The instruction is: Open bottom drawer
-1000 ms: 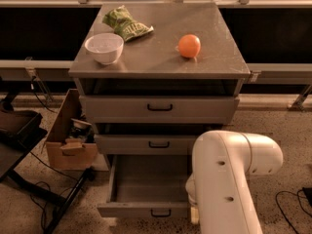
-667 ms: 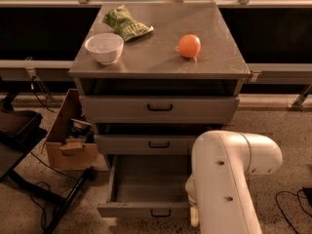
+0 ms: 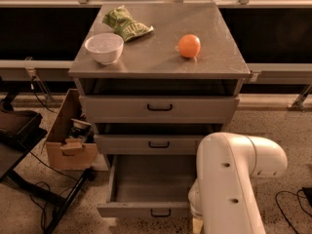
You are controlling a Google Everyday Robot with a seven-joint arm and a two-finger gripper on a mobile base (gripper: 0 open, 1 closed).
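Nearest to the camera, the white arm (image 3: 234, 179) is seen at the lower right, and it covers the right end of the bottom drawer (image 3: 141, 209). The hand is not seen: it is hidden behind the arm or lies under the lower edge of the view, so it cannot be told whether it is open or closed. The bottom drawer stands pulled far out, its grey inside is shown bare, and its dark handle (image 3: 161, 212) is at the centre of the front. The task is judged as nearly done or done.

Above it, the middle drawer (image 3: 122, 144) and the top drawer (image 3: 122, 108) are shut. On the bench (image 3: 161, 62) a white bowl (image 3: 104, 48), an orange (image 3: 189, 46) and a green bag (image 3: 126, 24) are placed.

If the arm is withdrawn carelessly, the drawer front could be knocked and pushed back in. By such a jolt the orange could be set rolling.
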